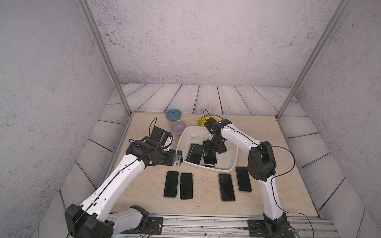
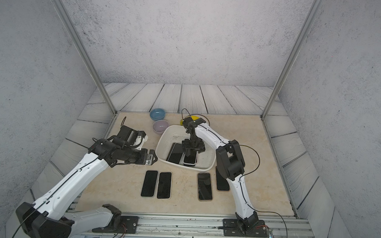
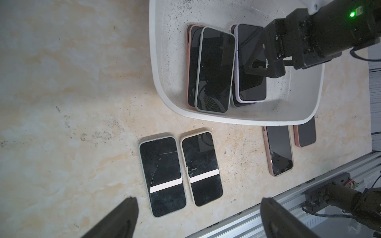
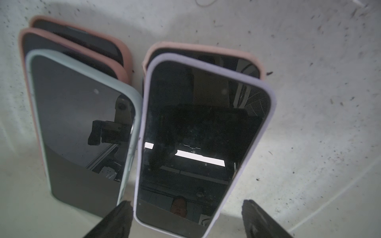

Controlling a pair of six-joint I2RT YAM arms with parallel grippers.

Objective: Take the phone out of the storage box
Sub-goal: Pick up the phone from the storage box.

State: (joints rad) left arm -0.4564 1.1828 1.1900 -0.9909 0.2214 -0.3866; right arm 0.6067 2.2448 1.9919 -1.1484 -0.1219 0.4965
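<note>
The white storage box (image 1: 180, 139) (image 2: 161, 142) (image 3: 153, 61) holds two piles of dark-screened phones. A lilac-cased phone (image 4: 202, 134) (image 3: 252, 88) (image 1: 210, 162) tops the right pile, and a grey-green-cased phone (image 4: 82, 123) (image 3: 214, 70) tops the left pile over pink-cased ones. My right gripper (image 4: 185, 203) (image 1: 210, 155) (image 2: 190, 153) is down inside the box, open, its fingers on either side of the lilac phone's near end; one finger is close to its edge, the other stands apart. My left gripper (image 3: 199, 198) (image 1: 179, 159) (image 2: 152, 158) hangs open and empty just left of the box.
Several phones lie face up on the table in front of the box, two at the left (image 1: 171, 184) (image 1: 186, 185) and two at the right (image 1: 226, 187) (image 1: 243, 179). Behind the box are a blue bowl (image 1: 173, 114), a lilac bowl (image 1: 178, 126) and bananas (image 1: 200, 122).
</note>
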